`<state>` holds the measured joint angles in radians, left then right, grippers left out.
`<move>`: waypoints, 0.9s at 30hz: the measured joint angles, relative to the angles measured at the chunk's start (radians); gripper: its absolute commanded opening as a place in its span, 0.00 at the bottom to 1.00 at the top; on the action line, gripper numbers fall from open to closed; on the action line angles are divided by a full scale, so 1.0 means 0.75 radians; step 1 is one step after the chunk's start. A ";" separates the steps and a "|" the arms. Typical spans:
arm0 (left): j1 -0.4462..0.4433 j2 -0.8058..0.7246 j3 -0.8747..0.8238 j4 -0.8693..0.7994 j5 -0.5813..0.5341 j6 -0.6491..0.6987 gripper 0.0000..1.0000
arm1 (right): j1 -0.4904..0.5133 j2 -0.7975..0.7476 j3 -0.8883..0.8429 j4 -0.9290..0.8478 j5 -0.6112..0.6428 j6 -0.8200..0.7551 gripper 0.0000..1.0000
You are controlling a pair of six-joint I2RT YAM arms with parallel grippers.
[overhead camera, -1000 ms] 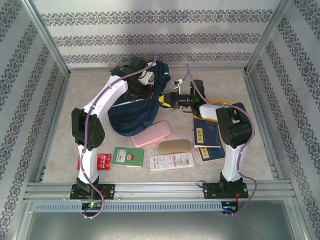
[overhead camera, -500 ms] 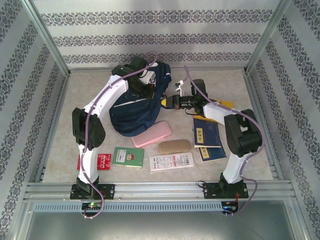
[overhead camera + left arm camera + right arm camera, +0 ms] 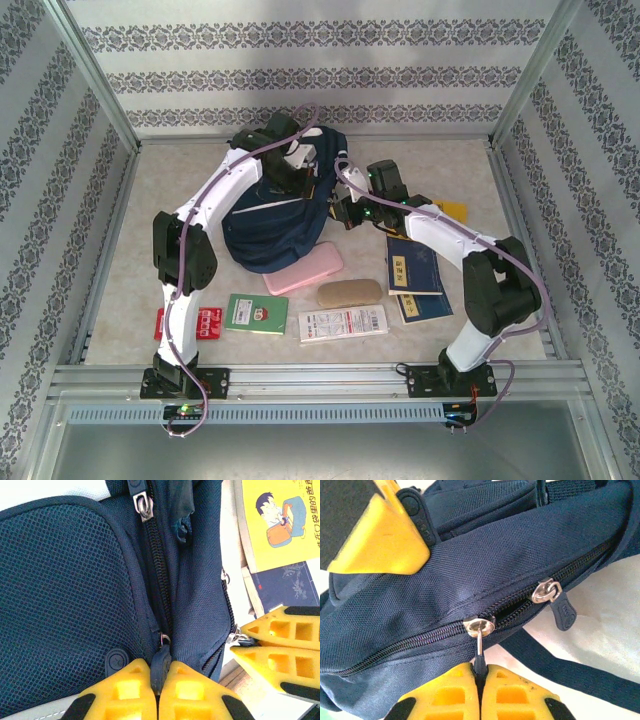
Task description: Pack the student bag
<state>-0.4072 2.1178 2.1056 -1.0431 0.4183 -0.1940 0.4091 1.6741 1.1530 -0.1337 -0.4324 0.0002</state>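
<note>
- Bag (image 3: 270, 225) now has a zip tab pinched by each hand. The right gripper (image 3: 479, 672), whose jaws stood apart a second ago, has shut on the thin pull (image 3: 479, 652) hanging from a slider (image 3: 479, 626).
- Left gripper (image 3: 159, 677) stays clamped on a dark pull (image 3: 162, 660), apparently of a second zip, beside the mesh panel (image 3: 60, 590).
- A short dark gap shows between that slider and a second slider (image 3: 546, 591); the zip looks closed on either side of it.
- Since a second ago the bag's far end has hardly changed.
- My reading: with both tabs held, the opening pull can start, but packing itself has not begun.
- The right arm has stretched out. Its elbow has swung toward the near right corner, and its forearm runs over the blue books (image 3: 415, 270) to the bag's right side.
- The left arm rises from the near left edge, elbow high, with its forearm slanting to the bag's far end.
- The bag lies by the far edge of the tabletop (image 3: 140, 200), a little left of middle.
- Waiting along the bag's near side are a pink case (image 3: 303, 268), tan case (image 3: 350, 293), green booklet (image 3: 257, 312), red pack (image 3: 207, 322) and white packet (image 3: 342, 323).
- A yellow book (image 3: 280, 520) lies by the right edge.
</note>
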 measured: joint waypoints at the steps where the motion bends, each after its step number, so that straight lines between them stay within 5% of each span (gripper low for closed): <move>1: -0.002 0.000 0.000 0.001 0.001 -0.001 0.00 | 0.006 -0.006 0.007 -0.018 0.024 -0.020 0.02; 14: -0.006 0.041 0.063 0.004 0.024 -0.058 0.00 | 0.188 -0.037 0.117 -0.270 0.341 -0.330 0.00; 27: -0.003 0.113 0.148 0.057 0.062 -0.173 0.00 | 0.377 -0.059 0.117 -0.388 0.292 -0.392 0.00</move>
<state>-0.4091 2.2024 2.2166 -1.0000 0.4644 -0.3237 0.6922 1.6299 1.2411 -0.4244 -0.2131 -0.2935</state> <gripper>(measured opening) 0.061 0.074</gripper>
